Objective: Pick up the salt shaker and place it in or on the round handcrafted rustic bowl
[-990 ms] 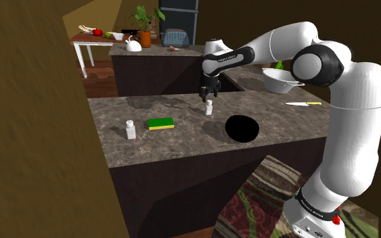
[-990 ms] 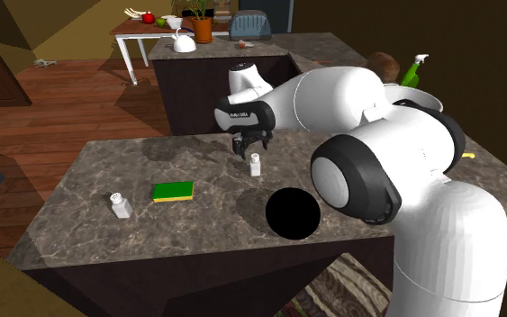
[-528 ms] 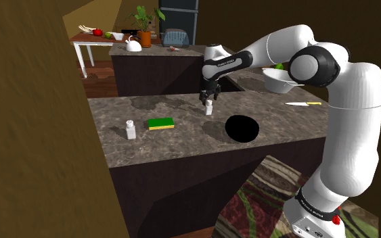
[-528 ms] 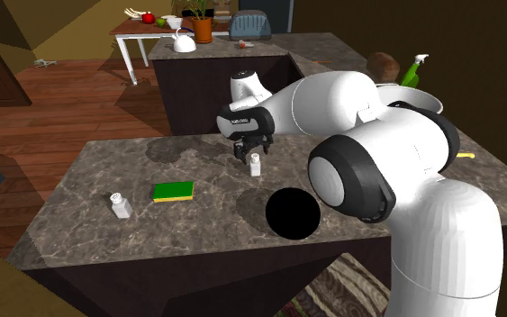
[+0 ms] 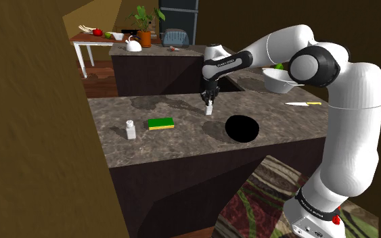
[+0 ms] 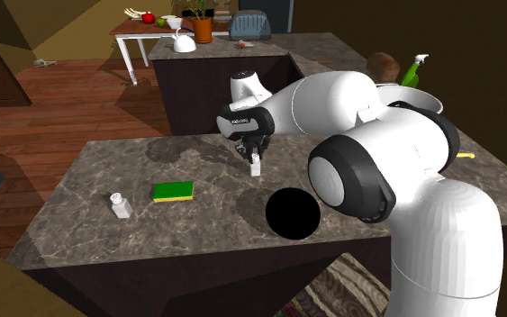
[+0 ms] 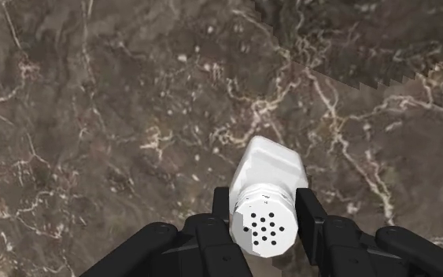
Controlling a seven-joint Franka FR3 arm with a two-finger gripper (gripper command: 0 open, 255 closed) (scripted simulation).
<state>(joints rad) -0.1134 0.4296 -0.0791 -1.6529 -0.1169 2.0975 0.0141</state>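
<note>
A white salt shaker (image 5: 209,109) (image 6: 256,167) stands on the dark marble counter (image 5: 182,135). My black gripper (image 5: 209,102) (image 6: 254,157) is down over it and shut on it. In the wrist view the shaker's perforated cap (image 7: 265,224) sits between the two fingers (image 7: 222,214), which press its sides. The round bowl (image 5: 241,128) (image 6: 293,213), drawn flat black, sits on the same counter, nearer the front edge and toward the stand from the shaker.
A second white shaker (image 5: 130,129) (image 6: 120,205) and a green sponge (image 5: 160,123) (image 6: 172,191) lie further along the counter. A knife (image 5: 302,103) and a white colander (image 5: 280,80) sit near the arm. A rear counter holds a kettle (image 5: 134,45).
The gripper came down over the shaker and its fingers went from open to shut on it. The shaker has stayed on the counter.
</note>
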